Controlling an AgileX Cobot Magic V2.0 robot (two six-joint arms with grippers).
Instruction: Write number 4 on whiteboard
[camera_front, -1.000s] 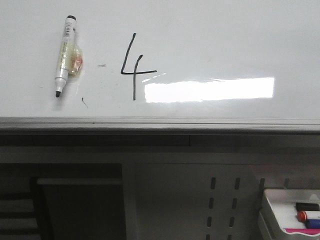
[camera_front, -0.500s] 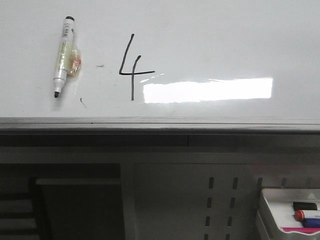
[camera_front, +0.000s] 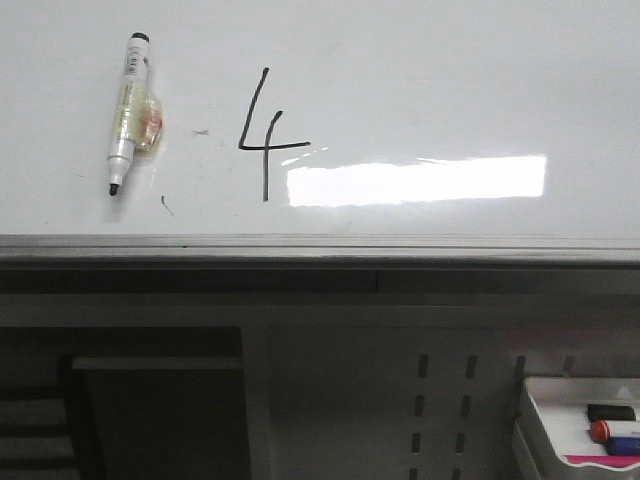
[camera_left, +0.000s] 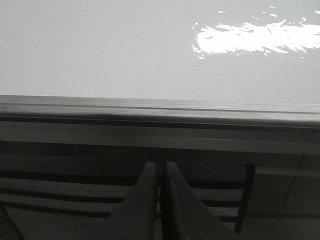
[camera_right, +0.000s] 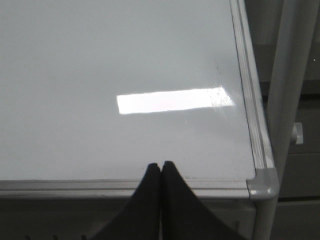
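A thin black number 4 (camera_front: 262, 133) stands drawn on the whiteboard (camera_front: 430, 80), left of a bright rectangular reflection. A marker (camera_front: 126, 112) with its tip bare lies on the board left of the 4, on a yellowish blob. No gripper shows in the front view. My left gripper (camera_left: 159, 165) is shut and empty, below the board's grey edge rail (camera_left: 160, 107). My right gripper (camera_right: 160, 164) is shut and empty at the near rail (camera_right: 125, 186), close to the board's right corner (camera_right: 263, 183).
Small dark scribble marks (camera_front: 167, 206) lie near the marker. A white tray (camera_front: 580, 425) with markers sits at the lower right, below the board. Dark shelving (camera_front: 150, 400) and a slotted panel (camera_front: 440, 400) lie under the board. A metal post (camera_right: 295, 90) stands beside the right corner.
The front view shifted very slightly; the marker, the 4 and the board keep their places relative to each other. No arm shows in any front frame.
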